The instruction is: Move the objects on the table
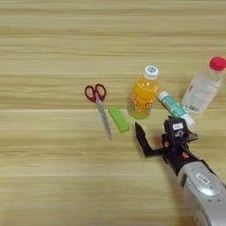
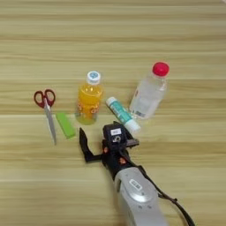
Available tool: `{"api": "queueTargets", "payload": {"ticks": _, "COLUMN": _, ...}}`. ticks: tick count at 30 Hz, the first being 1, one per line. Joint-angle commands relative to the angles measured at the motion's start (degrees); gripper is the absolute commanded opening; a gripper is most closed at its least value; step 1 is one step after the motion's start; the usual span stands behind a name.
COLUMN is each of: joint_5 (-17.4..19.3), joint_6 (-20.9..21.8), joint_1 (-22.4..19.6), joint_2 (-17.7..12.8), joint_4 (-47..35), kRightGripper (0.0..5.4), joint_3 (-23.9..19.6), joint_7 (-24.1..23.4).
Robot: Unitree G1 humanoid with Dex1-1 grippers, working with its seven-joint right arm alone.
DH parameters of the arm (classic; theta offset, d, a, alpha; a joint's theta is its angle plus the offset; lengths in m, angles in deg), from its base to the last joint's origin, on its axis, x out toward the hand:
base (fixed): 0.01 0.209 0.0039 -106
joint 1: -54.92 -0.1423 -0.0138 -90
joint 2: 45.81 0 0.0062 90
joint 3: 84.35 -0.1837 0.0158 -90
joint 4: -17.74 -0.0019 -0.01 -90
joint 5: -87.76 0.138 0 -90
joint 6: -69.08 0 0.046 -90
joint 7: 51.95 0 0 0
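A small orange-juice bottle [image 1: 143,95] with a white cap stands upright near the middle of the light wood table [image 1: 53,44]. Left of it a flat light-green bar [image 1: 118,119] lies on the wood. To the bottle's right lies a white tube [image 1: 175,108] with a teal label, slanting down to the right. My right gripper [image 1: 154,131] is open, just on the near side of the bottle and holding nothing. Its left finger [image 1: 140,136] points up beside the green bar's lower end. Its right side sits close against the tube's near end. The bottle [image 2: 89,99], bar [image 2: 65,124], tube [image 2: 122,114] and gripper [image 2: 97,135] also show in the right eye view.
Red-handled scissors [image 1: 99,106] lie left of the green bar, blades pointing toward me. A clear water bottle [image 1: 203,88] with a red cap stands upright at the right, next to the tube. My silver forearm [image 1: 201,185] comes in from the bottom right.
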Motion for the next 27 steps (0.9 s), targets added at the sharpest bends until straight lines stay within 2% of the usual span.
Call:
{"api": "queueTargets", "payload": {"ticks": 1, "joint_5": 0.3, "joint_6": 6.9, "joint_1": -0.8, "joint_2": 1.2, "joint_4": 0.0, "kRightGripper": 5.35, "joint_3": -1.5, "joint_7": -1.6}}
{"api": "queueTargets", "payload": {"ticks": 4, "joint_5": 0.2, "joint_6": 9.0, "joint_1": -0.3, "joint_2": 2.2, "joint_4": 0.6, "kRightGripper": 5.35, "joint_3": -1.0, "joint_7": -2.2}}
{"api": "queueTargets", "payload": {"ticks": 9, "joint_5": 0.8, "joint_6": 11.4, "joint_1": 2.5, "joint_2": 4.6, "joint_4": -3.2, "kRightGripper": 5.35, "joint_3": -0.5, "joint_7": -3.8}}
{"api": "queueTargets", "payload": {"ticks": 15, "joint_5": -2.3, "joint_6": 16.2, "joint_1": 2.3, "joint_2": 4.8, "joint_4": -4.1, "kRightGripper": 5.35, "joint_3": -0.6, "joint_7": -5.8}}
{"api": "queueTargets", "payload": {"ticks": 20, "joint_5": -3.3, "joint_6": 16.9, "joint_1": 1.3, "joint_2": 4.4, "joint_4": -3.4, "kRightGripper": 5.35, "joint_3": -2.0, "joint_7": -7.1}}
{"api": "queueTargets", "payload": {"ticks": 27, "joint_5": -3.4, "joint_6": 15.0, "joint_1": -0.8, "joint_2": 4.1, "joint_4": -0.7, "kRightGripper": 5.35, "joint_3": -5.4, "joint_7": -9.0}}
